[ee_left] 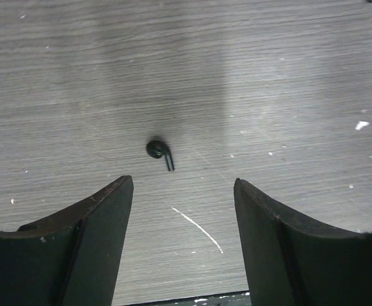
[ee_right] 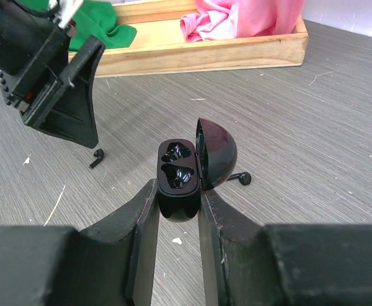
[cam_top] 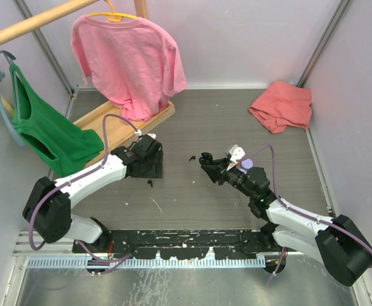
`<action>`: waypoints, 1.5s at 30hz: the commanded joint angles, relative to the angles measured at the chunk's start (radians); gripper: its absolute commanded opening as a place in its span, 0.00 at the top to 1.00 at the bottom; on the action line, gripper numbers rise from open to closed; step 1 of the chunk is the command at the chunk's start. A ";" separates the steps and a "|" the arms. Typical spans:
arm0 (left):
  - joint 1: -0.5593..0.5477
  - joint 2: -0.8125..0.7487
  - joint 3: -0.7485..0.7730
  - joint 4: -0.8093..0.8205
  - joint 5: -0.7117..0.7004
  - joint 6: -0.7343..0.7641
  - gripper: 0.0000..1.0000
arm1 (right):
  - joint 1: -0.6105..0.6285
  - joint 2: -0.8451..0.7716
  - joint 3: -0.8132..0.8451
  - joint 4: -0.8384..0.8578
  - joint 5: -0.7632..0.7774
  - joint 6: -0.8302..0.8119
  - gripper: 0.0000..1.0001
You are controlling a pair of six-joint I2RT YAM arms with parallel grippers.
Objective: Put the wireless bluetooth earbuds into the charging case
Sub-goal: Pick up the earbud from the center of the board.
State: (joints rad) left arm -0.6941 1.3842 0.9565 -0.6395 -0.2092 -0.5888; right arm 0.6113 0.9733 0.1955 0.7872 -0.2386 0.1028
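Right gripper (ee_right: 178,203): pinching the open black case (ee_right: 180,167), lid up, both sockets empty.
Left gripper (ee_left: 182,185): spread wide, hovering over one black earbud (ee_left: 157,150) on the table (ee_left: 281,76); other earbud (ee_right: 240,178) lying just left of the case. Nothing inserted yet; seemingly both pickups left.

The charging case (ee_right: 178,185) is glossy black plastic, the table (ee_right: 313,127) matt grey woodgrain, the tray (ee_right: 205,54) bare wood.
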 commanded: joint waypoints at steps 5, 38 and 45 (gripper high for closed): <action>0.076 0.075 -0.011 -0.003 0.058 -0.020 0.43 | 0.000 -0.008 -0.002 0.087 0.024 0.005 0.99; 0.123 0.337 -0.003 0.054 0.166 0.036 0.74 | 0.002 -0.010 0.002 0.069 0.032 0.006 0.99; 0.124 0.346 0.004 0.067 0.182 0.046 0.84 | 0.002 -0.003 0.007 0.066 0.017 0.003 0.99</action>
State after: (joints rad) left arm -0.5720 1.6726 0.9863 -0.6434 -0.0704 -0.5495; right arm 0.6113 0.9733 0.1905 0.7998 -0.2180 0.1074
